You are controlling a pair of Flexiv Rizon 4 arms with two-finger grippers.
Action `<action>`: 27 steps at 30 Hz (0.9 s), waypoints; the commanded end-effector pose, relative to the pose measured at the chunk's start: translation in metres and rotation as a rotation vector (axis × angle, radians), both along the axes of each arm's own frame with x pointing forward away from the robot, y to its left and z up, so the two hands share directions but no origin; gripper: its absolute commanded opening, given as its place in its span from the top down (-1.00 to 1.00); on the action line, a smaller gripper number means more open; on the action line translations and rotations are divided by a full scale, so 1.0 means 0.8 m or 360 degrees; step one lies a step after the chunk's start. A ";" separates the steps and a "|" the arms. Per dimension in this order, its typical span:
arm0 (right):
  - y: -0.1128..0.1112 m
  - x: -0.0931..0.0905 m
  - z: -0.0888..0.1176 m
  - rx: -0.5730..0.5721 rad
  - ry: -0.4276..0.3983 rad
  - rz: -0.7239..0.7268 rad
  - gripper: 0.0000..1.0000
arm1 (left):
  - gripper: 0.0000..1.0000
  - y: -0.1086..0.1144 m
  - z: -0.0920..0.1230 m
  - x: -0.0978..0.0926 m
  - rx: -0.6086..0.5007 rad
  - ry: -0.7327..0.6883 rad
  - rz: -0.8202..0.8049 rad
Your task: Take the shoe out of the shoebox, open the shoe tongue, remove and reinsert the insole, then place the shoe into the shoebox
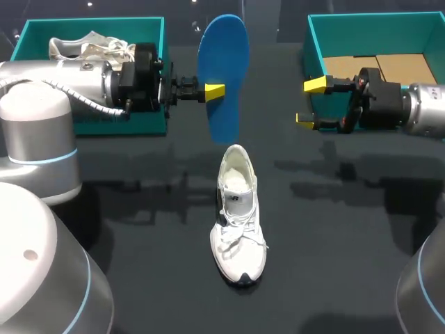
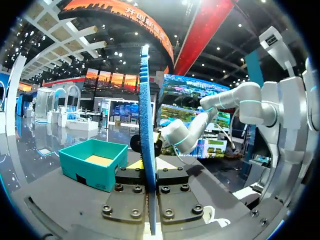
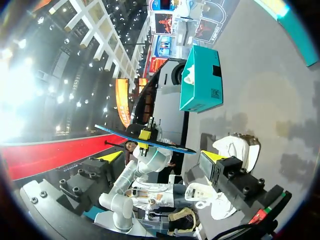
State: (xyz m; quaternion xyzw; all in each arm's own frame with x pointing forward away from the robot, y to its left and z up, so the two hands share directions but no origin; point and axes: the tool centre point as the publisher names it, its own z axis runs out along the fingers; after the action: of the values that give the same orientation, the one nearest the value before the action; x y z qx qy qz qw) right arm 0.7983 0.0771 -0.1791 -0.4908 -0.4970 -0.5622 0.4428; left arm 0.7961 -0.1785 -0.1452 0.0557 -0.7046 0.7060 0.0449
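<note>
Second white lace-up shoe (image 1: 83,47) in the left teal cardboard shoebox (image 1: 149,28): mostly hidden behind left arm (image 1: 76,80). Right teal cardboard shoebox (image 1: 375,24): cut off at head view's right edge. Left gripper (image 1: 217,91): far finger hidden behind blue foam insole (image 1: 222,76). Right wrist view: white sneaker (image 3: 235,150) on the table partly behind right fingers (image 3: 227,170).

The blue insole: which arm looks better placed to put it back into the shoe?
Probably the left. The left gripper is shut on the blue insole, held up above the white shoe. The right gripper is open and empty, over by the right shoebox.
</note>
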 end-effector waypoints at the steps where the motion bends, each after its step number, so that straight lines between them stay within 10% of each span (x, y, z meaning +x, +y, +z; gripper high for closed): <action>1: 0.000 0.000 0.000 -0.0003 0.0001 0.0001 -1.00 | 1.00 -0.006 -0.003 0.003 -0.0029 0.0320 0.0087; 16: 0.000 0.000 0.000 -0.0003 0.0001 0.0001 -1.00 | 1.00 -0.023 0.010 0.010 0.0028 0.1164 0.0181; 27: 0.000 0.000 0.000 -0.0003 0.0001 0.0001 -1.00 | 1.00 -0.019 0.012 0.008 0.0039 0.1150 0.0156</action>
State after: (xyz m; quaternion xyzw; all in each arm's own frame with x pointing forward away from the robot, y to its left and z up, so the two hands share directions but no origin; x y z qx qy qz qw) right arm 0.7987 0.0773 -0.1791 -0.4909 -0.4974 -0.5616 0.4430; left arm 0.8016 -0.1952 -0.1355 0.3374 -0.6463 0.6355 0.2540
